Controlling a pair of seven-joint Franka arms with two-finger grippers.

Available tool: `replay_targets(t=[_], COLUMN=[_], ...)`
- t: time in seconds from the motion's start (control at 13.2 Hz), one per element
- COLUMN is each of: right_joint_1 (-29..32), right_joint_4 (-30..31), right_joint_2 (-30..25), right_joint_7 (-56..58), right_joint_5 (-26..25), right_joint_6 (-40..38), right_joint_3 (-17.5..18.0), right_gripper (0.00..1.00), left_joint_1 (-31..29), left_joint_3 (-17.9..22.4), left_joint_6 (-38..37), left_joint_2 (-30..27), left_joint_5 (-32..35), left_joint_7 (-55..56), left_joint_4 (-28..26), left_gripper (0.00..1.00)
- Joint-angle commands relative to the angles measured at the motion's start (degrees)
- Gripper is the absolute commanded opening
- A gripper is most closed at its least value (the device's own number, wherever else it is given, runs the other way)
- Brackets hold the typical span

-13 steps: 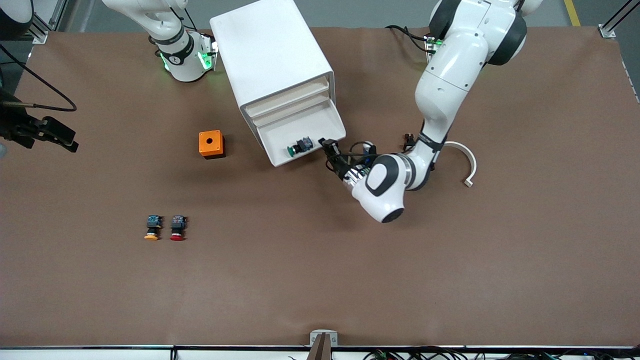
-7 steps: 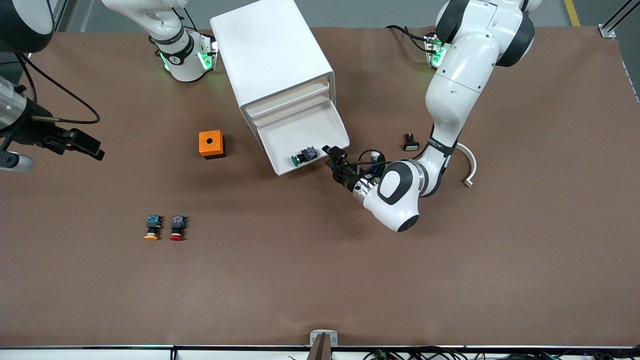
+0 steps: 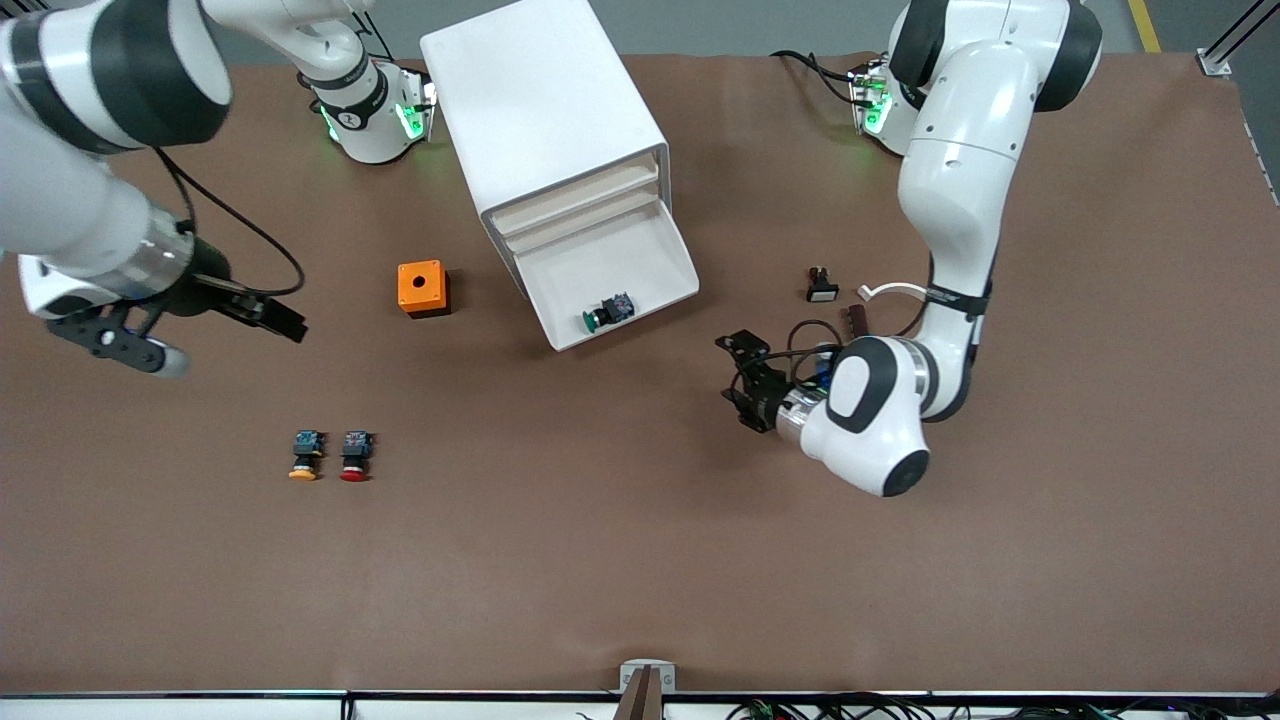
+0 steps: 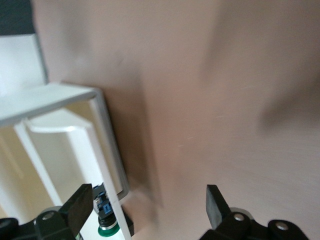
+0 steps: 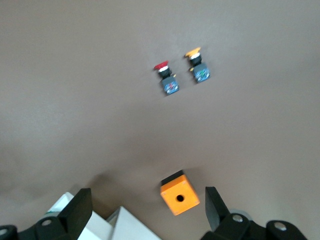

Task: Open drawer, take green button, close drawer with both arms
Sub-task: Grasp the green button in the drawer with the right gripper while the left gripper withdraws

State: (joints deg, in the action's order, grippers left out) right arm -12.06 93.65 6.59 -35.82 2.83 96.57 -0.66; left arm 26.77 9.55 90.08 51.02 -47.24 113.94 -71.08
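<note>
The white cabinet (image 3: 545, 120) has its lowest drawer (image 3: 640, 250) pulled open. The green-capped button (image 3: 608, 312) lies in the drawer by its front wall. It also shows in the left wrist view (image 4: 106, 227), past the drawer's corner (image 4: 107, 145). My left gripper (image 3: 738, 380) is open and empty over bare table, clear of the drawer's front corner, toward the left arm's end; its fingers frame the left wrist view (image 4: 148, 200). My right gripper (image 3: 285, 322) is open and empty over the table beside the orange box, as the right wrist view (image 5: 147, 200) shows.
A small orange box (image 3: 422, 288) with a hole stands beside the cabinet, also in the right wrist view (image 5: 180, 198). An orange-capped button (image 3: 305, 455) and a red-capped button (image 3: 353, 455) lie nearer the front camera. A small black part (image 3: 820, 285) and a white curved strip (image 3: 895, 290) lie by the left arm.
The drawer slid a little farther out, then my left gripper drew back from its front corner. My right arm swung in from the table's edge toward the orange box.
</note>
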Motion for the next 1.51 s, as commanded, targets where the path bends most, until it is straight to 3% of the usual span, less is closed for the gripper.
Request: replay_targets(t=[0.0,0.15,0.38,0.53,0.83,1.06,1.44], right_joint_1=[-5.5,-8.3,-12.6,-15.8,-23.5,-28.4,-32.9], right_joint_4=[0.2,3.1,4.3,5.2,12.9,13.0,13.1], right_joint_2=[2.7,3.4,6.7,9.1,11.2,14.2,17.1], right_joint_7=[-11.8,-18.8,-28.0,-34.8,-49.2,-57.9,-64.3], right_joint_5=[0.6,3.8,4.8,4.8,4.9,5.3,5.3], right_joint_6=[1.2,5.2,8.6,12.0,26.8,32.3,38.3], right_joint_3=[-0.3,-0.4,-0.4,-0.4,-0.3,-0.3,-0.3], right_gripper=[1.0,1.0,1.0,1.0,1.0,1.0,1.0], left_joint_1=[0.9,0.9,1.1,1.1,0.8,1.4,1.4], left_joint_3=[5.4,8.7,12.8,12.9,12.9,12.8,12.9], left_joint_6=[0.0,0.1,0.0,-0.2,0.0,0.0,-1.0], left_joint_2=[-2.6,-3.4,-6.6,-9.0,-12.7,-13.9,-16.9], left_joint_5=[4.5,6.5,7.7,12.9,20.8,26.3,28.3], left_joint_7=[-6.7,-10.6,-21.0,-26.5,-37.9,-43.5,-50.8], left_joint_4=[0.9,2.4,2.5,2.5,2.5,2.5,2.2], left_gripper=[0.99,0.99,0.99,0.99,0.99,0.99,0.99])
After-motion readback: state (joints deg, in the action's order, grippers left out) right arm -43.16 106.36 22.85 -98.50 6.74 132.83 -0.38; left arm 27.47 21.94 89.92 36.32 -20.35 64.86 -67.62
